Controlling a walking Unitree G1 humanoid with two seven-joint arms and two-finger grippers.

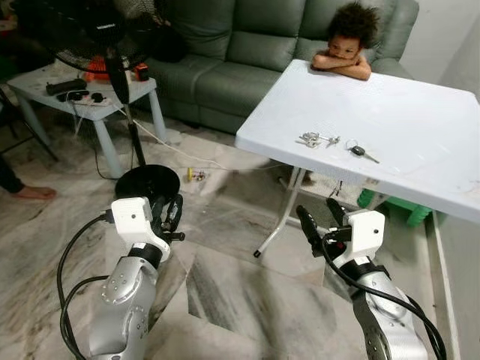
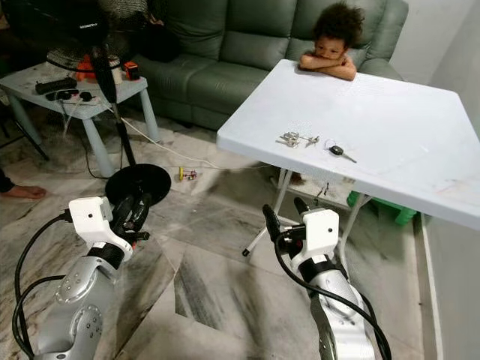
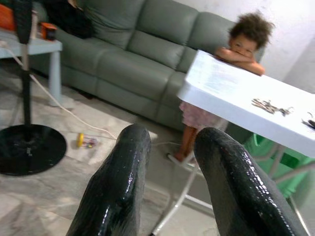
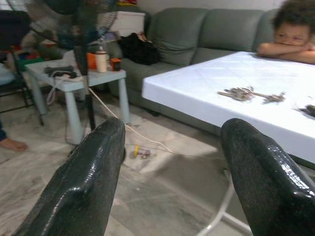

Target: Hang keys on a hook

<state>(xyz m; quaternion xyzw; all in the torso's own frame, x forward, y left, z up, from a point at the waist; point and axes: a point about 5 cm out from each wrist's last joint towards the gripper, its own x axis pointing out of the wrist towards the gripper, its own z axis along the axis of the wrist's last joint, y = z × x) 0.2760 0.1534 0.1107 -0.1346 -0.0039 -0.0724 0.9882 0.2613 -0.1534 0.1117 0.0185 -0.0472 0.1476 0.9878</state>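
I'm looking over a living room with a marbled stone floor [image 1: 225, 300], a grey-green sofa [image 1: 247, 52] along the back and a white folding table [image 1: 420, 150] standing ahead on my right. Far left of both pincers are a small pale side table [image 1: 112, 105] and a black pedestal fan [image 1: 124, 82], its round base just ahead of the left gripper [image 1: 171, 214].

That left gripper is hovering a little above table height, its fingers only a narrow gap apart and holding nothing. The right gripper [image 1: 319, 214] is hovering in front of the table's near edge, its fingers spread wide and empty.

The bunch of silver keys [image 1: 315, 139] is lying flat on the tabletop, ahead of the right gripper, and well off to the right of the left one. A single black-headed key [image 1: 361, 152] is lying just beside the bunch, further right. The bunch's long axis is running roughly across my view, parallel to the table's near edge. I'm judging the right arm the nearer one for the pick.

A child [image 1: 346, 45] is leaning on the table's far edge.

The right wrist view is giving me the keys nearly at table height, ahead between the fingers and towards the right one; the head views are giving me their layout from above. I'm not finding a hook yet.
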